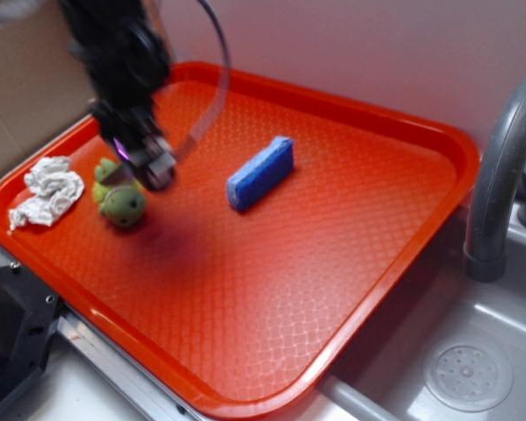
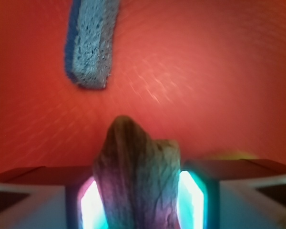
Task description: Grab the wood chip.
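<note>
We see the wood chip [image 2: 136,176] clamped between the two glowing fingers [image 2: 193,198] in the wrist view, its brown-grey, grainy body filling the gap and its narrowing tip pointing out ahead over the red tray [image 2: 205,71]. In the exterior view the black arm's gripper [image 1: 145,162] hangs over the left part of the tray [image 1: 272,289], blurred, so the chip itself is hard to make out there. Just beside the gripper sits a small green plush toy [image 1: 121,202], and near the tray's left edge lies a crumpled white paper [image 1: 48,191]. The blue sponge [image 1: 260,172] rests near the tray's middle, well apart from the gripper; the wrist view shows the sponge [image 2: 89,43] ahead of the chip's tip, to its left.
</note>
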### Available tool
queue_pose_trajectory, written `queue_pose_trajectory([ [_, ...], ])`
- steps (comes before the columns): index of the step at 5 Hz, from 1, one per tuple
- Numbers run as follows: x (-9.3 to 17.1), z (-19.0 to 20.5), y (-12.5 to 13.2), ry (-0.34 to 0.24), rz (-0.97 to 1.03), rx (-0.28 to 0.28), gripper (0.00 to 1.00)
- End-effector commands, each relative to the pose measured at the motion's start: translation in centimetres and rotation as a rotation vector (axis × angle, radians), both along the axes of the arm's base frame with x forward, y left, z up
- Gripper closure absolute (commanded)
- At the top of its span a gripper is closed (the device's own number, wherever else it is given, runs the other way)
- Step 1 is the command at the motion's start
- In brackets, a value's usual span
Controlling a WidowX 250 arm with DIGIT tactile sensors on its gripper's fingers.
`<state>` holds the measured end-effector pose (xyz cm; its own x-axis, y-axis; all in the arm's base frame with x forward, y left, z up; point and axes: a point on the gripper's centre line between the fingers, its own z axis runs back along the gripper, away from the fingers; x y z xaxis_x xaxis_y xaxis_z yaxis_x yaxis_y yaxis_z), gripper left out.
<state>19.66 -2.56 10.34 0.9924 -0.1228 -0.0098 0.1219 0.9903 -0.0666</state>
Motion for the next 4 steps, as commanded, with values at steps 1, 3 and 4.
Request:
queue_pose_trajectory([
  [1, 0.9, 10.7, -0.4, -0.111, 0.243, -0.014, 1.0],
  [3, 2.3, 12.1, -0.9, -0.12, 0.277, -0.005, 1.0],
  [4, 2.0, 11.4, -1.2, -0.119, 0.281, 0.019, 1.0],
])
